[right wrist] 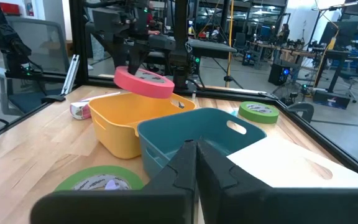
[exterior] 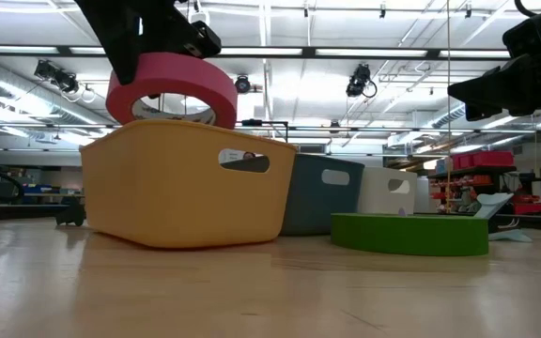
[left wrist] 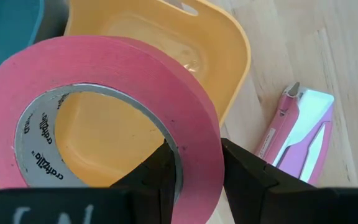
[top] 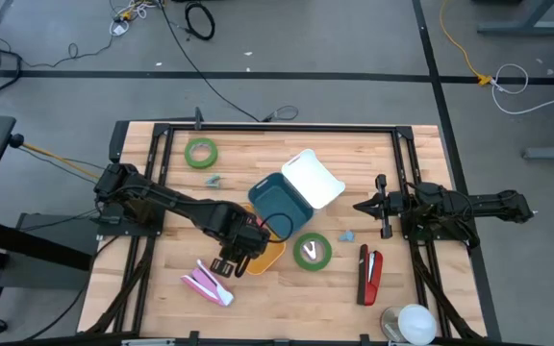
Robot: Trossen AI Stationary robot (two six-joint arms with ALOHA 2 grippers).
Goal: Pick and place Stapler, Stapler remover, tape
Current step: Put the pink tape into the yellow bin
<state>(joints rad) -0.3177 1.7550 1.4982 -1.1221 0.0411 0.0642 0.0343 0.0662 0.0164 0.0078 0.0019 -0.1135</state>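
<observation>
Pink tape roll [left wrist: 104, 124], two green rolls [top: 313, 252], three bins [top: 279, 200], two staplers [top: 210, 284].

yellow bin [top: 269, 255] | teal bin [top: 279, 200] | white bin [top: 313, 178], all adj. mid-table [top: 171, 252]

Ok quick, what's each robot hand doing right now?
Left gripper: closed on the pink tape, held above the yellow bin.
Right gripper: shut, holding nothing.
</observation>
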